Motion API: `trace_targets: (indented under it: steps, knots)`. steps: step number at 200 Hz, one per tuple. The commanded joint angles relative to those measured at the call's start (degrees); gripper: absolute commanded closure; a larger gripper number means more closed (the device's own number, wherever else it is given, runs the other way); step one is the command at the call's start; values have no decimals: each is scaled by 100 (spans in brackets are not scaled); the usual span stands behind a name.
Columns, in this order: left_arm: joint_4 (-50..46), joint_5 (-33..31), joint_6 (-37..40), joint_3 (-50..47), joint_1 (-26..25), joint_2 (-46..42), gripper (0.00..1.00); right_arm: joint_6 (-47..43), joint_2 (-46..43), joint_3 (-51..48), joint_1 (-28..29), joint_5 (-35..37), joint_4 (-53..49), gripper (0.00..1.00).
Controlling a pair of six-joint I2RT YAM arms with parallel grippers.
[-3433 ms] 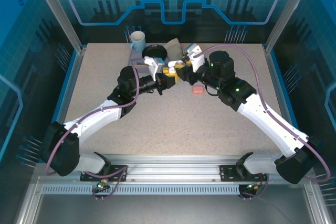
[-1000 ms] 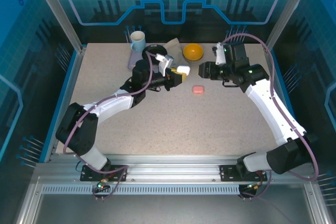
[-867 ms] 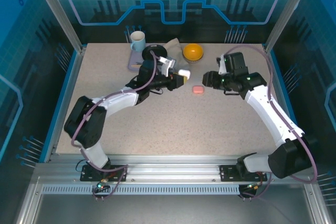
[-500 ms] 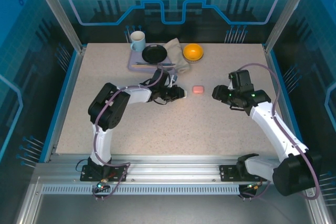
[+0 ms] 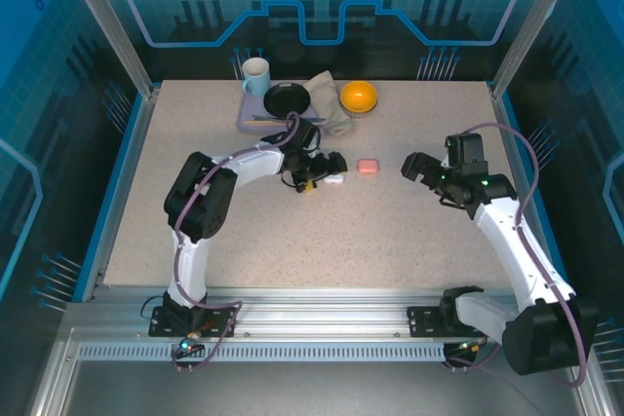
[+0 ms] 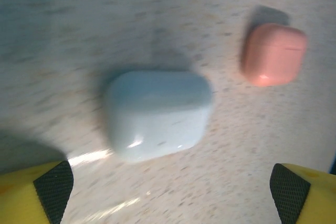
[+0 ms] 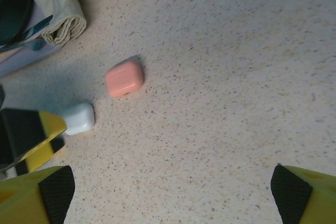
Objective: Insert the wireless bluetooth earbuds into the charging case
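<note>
The left fingers (image 6: 51, 186) are spread wide and hold nothing. Their yellow tips with black pads sit at the 2 lower corners of the left wrist view. Just ahead of them, between the tips and touching neither, the white charging case (image 6: 157, 114) lies closed on the speckled surface (image 6: 63, 35). The pink charging case (image 6: 274, 53) lies closed near it, and the 2 cases do not touch. Whether any earbuds sit inside either case cannot be told.

From above, the left arm reaches to the middle of the surface. The white case lies just beside its fingers, and the pink case lies a little farther right and back. The right fingers (image 7: 52, 190) are also spread wide and empty, and they hover over bare surface to the right of the pink case, apart from it.

Along the far edge are a mug (image 5: 256, 75), a black dish (image 5: 287, 98) on a lavender tray (image 5: 250, 118), a folded cloth (image 5: 330, 116) and an orange bowl (image 5: 358, 96).
</note>
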Motion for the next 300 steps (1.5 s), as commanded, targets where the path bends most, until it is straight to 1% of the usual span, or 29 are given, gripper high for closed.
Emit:
trace_targets:
  steps: [1, 18, 32, 41, 49, 65, 71, 85, 93, 104, 117, 130, 138, 147, 151, 162, 179, 183, 190, 193, 200, 205, 208, 213, 216, 224, 231, 237, 300]
  knots:
    - [-1480, -765, 350, -157, 269, -946, 1, -251, -81, 406, -268, 177, -305, 0]
    - [-1688, -1249, 680, -438, 484, -1816, 1, -468, 24, 617, -347, 508, -380, 0]
    - [-1651, -1808, 1125, -654, 613, -2524, 1, -587, 74, 550, -335, 1120, -170, 0]
    - [-1393, -2332, 1549, -881, 619, -2962, 1, -708, 17, 270, -294, 1624, 266, 0]
    - [-965, -2679, 2048, -1185, 621, -3405, 1, -977, -147, -182, -175, 2070, 971, 0]
    - [323, -3222, 3130, -2132, 624, -4232, 1, -1854, -538, -1483, 142, 2765, 3052, 0]
    - [806, -3407, 3542, -2502, 627, -4508, 1, -2091, -575, -1765, 187, 2860, 3549, 0]
    - [1732, -3769, 4296, -3247, 694, -4952, 1, -2425, -356, -2159, 181, 2836, 4204, 0]
    - [2070, -3781, 4541, -3565, 839, -5053, 1, -2594, -152, -2376, 193, 2793, 4615, 0]
    - [2535, -3785, 4692, -3969, 1056, -5096, 1, -2855, 125, -2761, 235, 2712, 5532, 0]
    - [3072, -3757, 4811, -4473, 1266, -5062, 1, -3018, 535, -3004, 253, 2649, 6146, 0]
    - [3882, -3648, 4993, -4997, 1392, -4993, 1, -3298, 933, -3241, 285, 2535, 6930, 0]
    - [4535, -3659, 4932, -5349, 1499, -4926, 1, -3387, 988, -3194, 295, 2361, 6948, 0]
    - [5352, -3375, 4804, -5758, 1694, -4830, 1, -3488, 1110, -3394, 254, 2082, 7727, 0]
    - [5618, -3245, 4781, -5895, 1784, -4759, 1, -3519, 1160, -3463, 246, 2003, 7877, 0]
    - [5777, -3218, 4767, -5929, 1983, -4495, 1, -3533, 1450, -3608, 139, 1585, 8506, 0]
    - [6215, -2460, 4548, -6030, 2433, -4048, 1, -3694, 2445, -3723, 74, 1154, 9741, 0]
    - [6413, -2378, 4499, -6093, 2496, -3901, 1, -3723, 2535, -3599, 65, 1100, 9558, 0]
    - [6766, -2250, 4453, -6184, 2587, -3637, 1, -3700, 2325, -3199, 26, 830, 8302, 0]
    - [6916, -2188, 4449, -6207, 2614, -3513, 1, -3698, 2314, -3027, -27, 655, 8027, 0]
    - [7076, -2063, 4433, -6175, 2661, -3248, 1, -3702, 2478, -2942, -167, 339, 8208, 0]
    - [7193, -2015, 4480, -6118, 2674, -3051, 1, -3610, 2399, -2909, -296, 129, 7947, 0]
    - [6999, -1993, 4493, -5997, 2674, -3014, 1, -3588, 2366, -2889, -333, 66, 7860, 0]
    - [6449, -1932, 4385, -5824, 2730, -3101, 1, -3609, 2418, -2925, -299, 109, 8084, 0]
    - [6353, -1802, 4303, -5760, 2858, -3139, 1, -3624, 2425, -2933, -260, 185, 8086, 0]
    - [6654, -1634, 4242, -5843, 2967, -3051, 1, -3640, 2396, -2894, -208, 292, 7979, 0]
    - [6471, -1665, 4256, -5799, 2959, -3102, 1, -3662, 2410, -2930, -175, 346, 8043, 0]
    - [6607, -1665, 4247, -5826, 2956, -3062, 1, -3660, 2403, -2896, -184, 312, 7989, 0]
    - [6499, -1674, 4243, -5783, 2960, -3060, 1, -3638, 2422, -2840, -267, 134, 7879, 0]
